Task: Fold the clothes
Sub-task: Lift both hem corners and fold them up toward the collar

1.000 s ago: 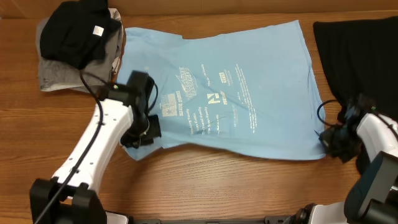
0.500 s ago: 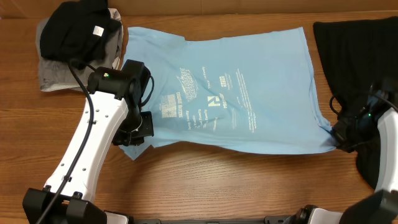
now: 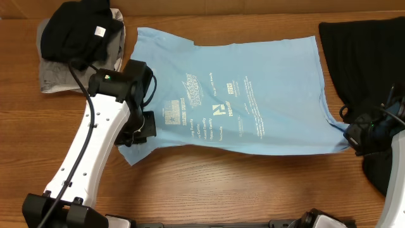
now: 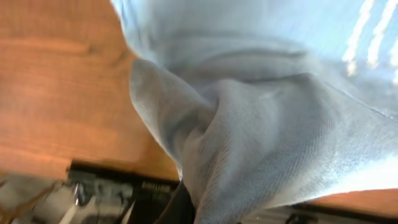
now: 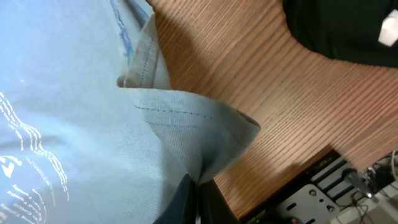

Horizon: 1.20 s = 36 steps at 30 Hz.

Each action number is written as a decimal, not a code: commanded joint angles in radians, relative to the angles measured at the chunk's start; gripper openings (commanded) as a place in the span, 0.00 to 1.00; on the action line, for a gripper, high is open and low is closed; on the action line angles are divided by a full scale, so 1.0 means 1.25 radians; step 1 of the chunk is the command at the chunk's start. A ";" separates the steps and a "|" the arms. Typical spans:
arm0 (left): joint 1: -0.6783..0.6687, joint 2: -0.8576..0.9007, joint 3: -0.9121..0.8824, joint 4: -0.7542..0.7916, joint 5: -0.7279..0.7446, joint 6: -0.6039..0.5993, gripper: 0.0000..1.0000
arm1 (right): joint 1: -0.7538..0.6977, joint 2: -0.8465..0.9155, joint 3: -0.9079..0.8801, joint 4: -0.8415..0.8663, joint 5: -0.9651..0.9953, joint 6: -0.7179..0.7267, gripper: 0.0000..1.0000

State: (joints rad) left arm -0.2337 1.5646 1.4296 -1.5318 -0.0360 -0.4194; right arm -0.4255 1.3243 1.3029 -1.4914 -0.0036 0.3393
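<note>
A light blue T-shirt (image 3: 253, 88) with white print lies spread across the table, stretched between both arms. My left gripper (image 3: 133, 138) is shut on its near left corner; the left wrist view shows bunched blue cloth (image 4: 249, 137) at the jaws (image 4: 186, 208). My right gripper (image 3: 352, 137) is shut on the near right hem corner (image 5: 199, 137), pinched between its fingers (image 5: 199, 199). A large loose black garment (image 3: 364, 63) lies at the right, and its edge shows in the right wrist view (image 5: 336, 28).
A pile with a black garment (image 3: 79, 31) on grey cloth (image 3: 57, 76) sits at the back left. The wooden table (image 3: 240, 183) runs along the front edge below the shirt.
Both grippers have pulled the shirt's near corners apart: the right gripper moved right and the left a little back. The shirt is now lifted higher at its near side and wider, its print fully showing.
</note>
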 commanded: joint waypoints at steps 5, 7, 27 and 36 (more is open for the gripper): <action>0.003 -0.012 -0.032 0.114 -0.022 -0.017 0.04 | 0.002 0.096 0.022 0.032 -0.032 -0.069 0.04; 0.003 -0.011 -0.065 0.162 -0.022 -0.017 0.04 | 0.008 0.129 0.022 0.052 -0.032 -0.069 0.04; 0.004 0.052 -0.135 0.523 -0.182 -0.033 0.04 | 0.104 0.297 0.022 0.379 -0.038 -0.088 0.04; 0.004 0.162 -0.135 0.594 -0.190 -0.030 0.04 | 0.148 0.384 0.022 0.485 -0.034 -0.083 0.04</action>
State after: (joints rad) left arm -0.2337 1.7382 1.2606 -0.8108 -0.2443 -0.4450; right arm -0.2451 1.7660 1.3041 -0.9066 -0.0486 0.2352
